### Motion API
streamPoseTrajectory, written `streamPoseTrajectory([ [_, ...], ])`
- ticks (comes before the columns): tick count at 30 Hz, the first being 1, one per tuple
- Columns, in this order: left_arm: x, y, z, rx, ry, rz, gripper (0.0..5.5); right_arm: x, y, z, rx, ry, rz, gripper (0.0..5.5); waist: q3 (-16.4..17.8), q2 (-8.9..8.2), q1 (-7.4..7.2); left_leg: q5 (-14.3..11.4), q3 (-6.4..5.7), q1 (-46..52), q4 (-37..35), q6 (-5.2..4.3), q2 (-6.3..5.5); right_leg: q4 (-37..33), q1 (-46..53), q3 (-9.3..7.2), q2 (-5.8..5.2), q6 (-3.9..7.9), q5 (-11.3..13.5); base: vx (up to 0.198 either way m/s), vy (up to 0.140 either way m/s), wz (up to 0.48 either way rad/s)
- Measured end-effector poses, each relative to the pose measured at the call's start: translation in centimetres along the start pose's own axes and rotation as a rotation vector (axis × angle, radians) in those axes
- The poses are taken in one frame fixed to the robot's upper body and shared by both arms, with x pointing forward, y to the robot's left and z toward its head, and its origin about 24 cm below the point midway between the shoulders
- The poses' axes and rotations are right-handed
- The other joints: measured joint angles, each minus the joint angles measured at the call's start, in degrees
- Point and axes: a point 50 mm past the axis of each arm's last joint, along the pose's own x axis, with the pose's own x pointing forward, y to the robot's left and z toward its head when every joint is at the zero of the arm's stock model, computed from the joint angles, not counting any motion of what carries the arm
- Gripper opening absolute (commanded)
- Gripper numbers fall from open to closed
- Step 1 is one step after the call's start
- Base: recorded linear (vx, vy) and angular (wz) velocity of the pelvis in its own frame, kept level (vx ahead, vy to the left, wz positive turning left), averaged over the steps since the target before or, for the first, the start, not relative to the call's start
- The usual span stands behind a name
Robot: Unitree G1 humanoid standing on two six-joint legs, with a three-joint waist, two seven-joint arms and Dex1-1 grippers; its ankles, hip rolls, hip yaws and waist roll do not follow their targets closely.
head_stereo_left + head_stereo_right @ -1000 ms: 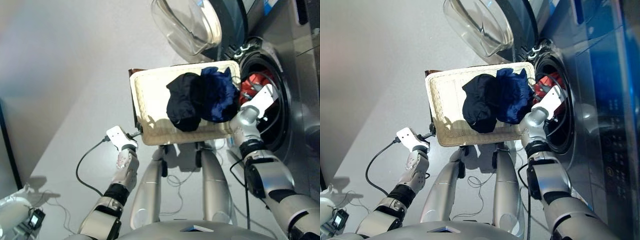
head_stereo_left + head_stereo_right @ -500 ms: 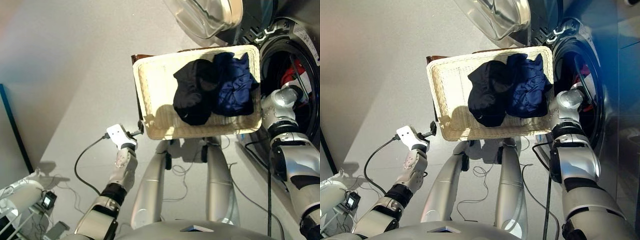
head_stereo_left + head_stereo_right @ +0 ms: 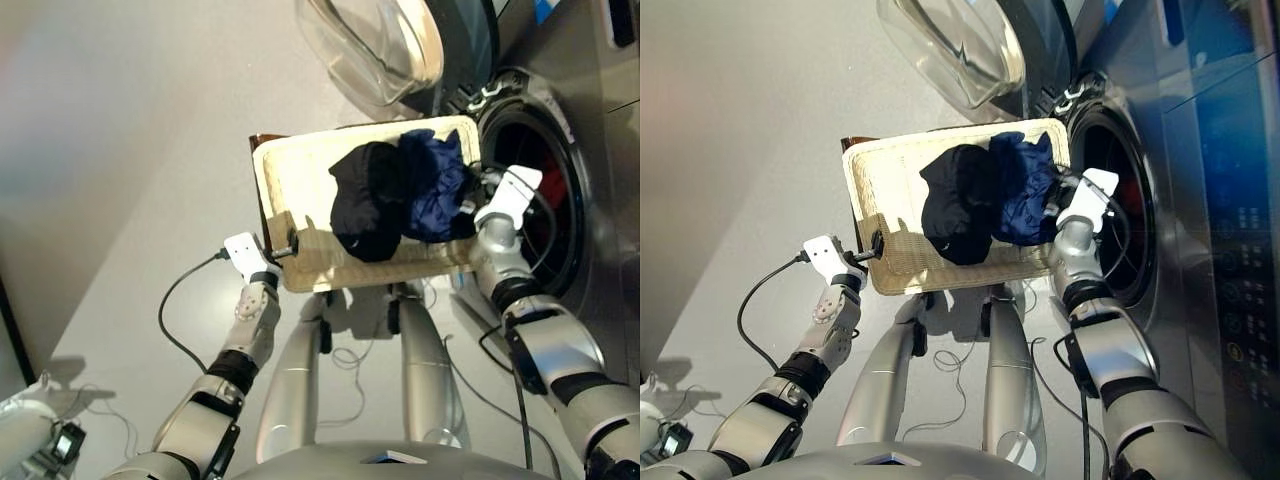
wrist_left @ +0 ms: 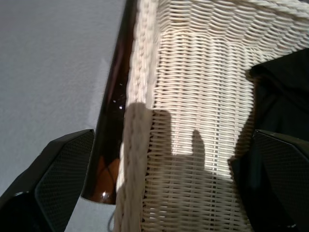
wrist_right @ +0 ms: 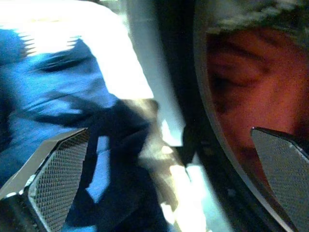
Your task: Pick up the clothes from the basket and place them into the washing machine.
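The cream wicker basket (image 3: 298,180) holds a black garment (image 3: 364,205) and a navy garment (image 3: 436,185) of the clothes, side by side at its right half. An orange-red garment (image 5: 260,87) lies inside the washing machine (image 3: 545,205), behind the porthole's seal. My right gripper (image 3: 469,196) is open between the basket's right edge and the porthole, right beside the navy cloth (image 5: 58,96), holding nothing. My left gripper (image 3: 286,245) is open at the basket's near-left corner, its fingers (image 4: 63,164) straddling the woven rim (image 4: 137,96).
The machine's clear glass door (image 3: 375,45) hangs open above the basket's far side. A dark brown stand edge (image 4: 112,121) shows under the basket's left rim. A black cable (image 3: 172,310) loops over the grey floor on the left. The machine's control panel (image 3: 1240,250) is at far right.
My right gripper has come back out of the drum to the navy garment at the basket's right edge, leaving the orange-red garment inside. My left gripper has moved up to the basket's corner.
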Motion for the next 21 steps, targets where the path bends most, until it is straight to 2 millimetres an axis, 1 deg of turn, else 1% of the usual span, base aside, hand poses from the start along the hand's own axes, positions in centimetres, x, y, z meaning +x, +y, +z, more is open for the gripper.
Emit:
streamPoseTrajectory([
  [2,0.6,-1.0,0.5,0.04,-0.01,-0.05,5.5,-0.7,1.2,-0.2,-0.079,-0.031,0.123,5.5,-0.1,-0.21,-0.15,0.1,0.09,1.0,-0.5,0.09,-0.08,-0.7,0.9,0.04,0.1,0.19,0.1,0.0,0.0,0.0],
  [3,0.6,-1.2,0.5,0.052,-0.007,-0.065,5.5,-1.1,1.9,-0.3,-0.131,-0.052,0.187,5.5,-0.2,-0.42,-0.18,0.2,0.22,1.4,-1.0,0.23,-0.09,-0.9,1.2,0.02,0.18,0.26,0.2,0.0,0.0,0.0],
  [5,1.1,-2.3,0.9,0.082,-0.013,-0.12,5.5,-2.1,3.3,-0.2,-0.24,-0.1,0.327,5.5,-0.4,-0.8,-0.38,0.2,0.34,1.9,-1.2,0.23,-0.15,-1.7,1.9,0.18,0.36,0.45,0.4,0.0,0.0,0.0],
  [6,1.2,-2.7,0.9,0.102,-0.008,-0.138,5.5,-2.7,4.2,-0.2,-0.292,-0.128,0.394,5.5,-0.6,-1.13,-0.36,0.2,0.74,2.5,-1.7,0.29,-0.16,-2.1,2.3,0.47,0.54,0.54,0.8,0.009,0.0,-0.184],
  [8,1.3,-3.3,0.6,0.132,0.006,-0.169,5.5,-3.3,5.1,-0.2,-0.343,-0.157,0.465,5.5,-0.8,-1.61,-0.49,0.2,1.75,3.3,-2.3,0.36,-0.13,-2.9,2.8,1.31,0.8,0.8,1.2,0.006,0.01,-0.244],
  [9,1.5,-3.6,0.7,0.141,0.006,-0.179,5.5,-3.6,5.4,-0.1,-0.361,-0.173,0.488,5.5,-0.9,-1.67,-0.83,0.2,2.16,3.6,-2.5,0.43,-0.26,-3.1,2.8,1.69,0.81,0.96,1.3,0.001,0.017,-0.221],
  [11,1.5,-3.8,0.5,0.154,0.017,-0.185,5.5,-3.9,5.8,0.2,-0.399,-0.209,0.52,5.5,-0.8,-1.81,-1.42,0.3,3.11,3.7,-3.0,0.66,-0.13,-4.0,2.7,2.59,1.04,1.24,1.8,-0.002,-0.005,-0.22],
  [12,1.7,-4.2,0.4,0.163,0.028,-0.197,5.5,-4.0,5.8,0.2,-0.431,-0.219,0.53,5.5,-0.8,-1.83,-1.67,0.2,3.48,3.7,-3.0,0.8,-0.13,-4.5,2.7,3.02,1.2,1.34,2.1,0.002,-0.02,-0.255],
  [14,1.8,-4.2,0.1,0.176,0.051,-0.197,5.5,-4.1,5.9,0.6,-0.479,-0.251,0.549,5.5,-0.7,-2.0,-2.17,0.1,4.51,3.7,-3.2,0.97,-0.08,-5.3,2.6,3.89,1.41,1.57,2.5,0.015,-0.006,-0.241],
  [15,1.8,-4.7,-0.1,0.175,0.059,-0.206,5.5,-4.2,5.9,0.6,-0.496,-0.256,0.552,5.5,-0.7,-2.08,-2.67,0.0,4.82,3.6,-3.2,1.08,-0.08,-5.9,2.6,4.28,1.62,1.71,2.9,0.016,0.009,-0.206],
  [16,1.9,-4.7,-0.1,0.183,0.065,-0.202,5.5,-4.2,6.0,0.6,-0.511,-0.265,0.557,5.5,-0.6,-2.26,-3.14,-0.1,5.25,3.5,-3.4,1.13,-0.06,-6.3,2.4,4.66,1.76,1.67,3.2,0.115,0.017,-0.216],
  [17,2.1,-4.7,-0.1,0.188,0.068,-0.2,5.5,-4.3,6.2,0.7,-0.518,-0.275,0.565,5.5,-0.5,-2.44,-3.49,-0.1,5.79,3.2,-3.6,1.16,0.06,-7.0,2.1,5.06,1.97,1.78,3.6,0.114,0.021,-0.286],
  [18,2.2,-5.2,0.0,0.188,0.072,-0.212,5.5,-4.4,6.4,0.7,-0.523,-0.279,0.575,5.5,-0.3,-2.97,-3.6,-0.4,6.41,2.9,-3.7,1.14,0.18,-7.6,1.6,5.89,2.34,1.85,3.9,0.118,0.009,-0.352],
  [20,2.6,-5.3,0.4,0.2,0.069,-0.213,5.5,-4.6,6.5,0.9,-0.537,-0.295,0.589,5.5,-0.1,-3.4,-3.74,-0.8,7.51,1.7,-3.3,1.27,0.6,-9.3,0.9,7.0,2.92,2.19,5.3,0.026,-0.026,-0.352],
  [21,2.9,-5.6,0.7,0.206,0.065,-0.215,5.5,-4.7,6.7,1.2,-0.535,-0.311,0.594,5.5,0.0,-3.56,-4.0,-1.0,7.77,0.9,-2.8,1.11,0.93,-10.2,0.5,7.36,3.19,1.98,5.8,0.025,-0.023,-0.26],
])
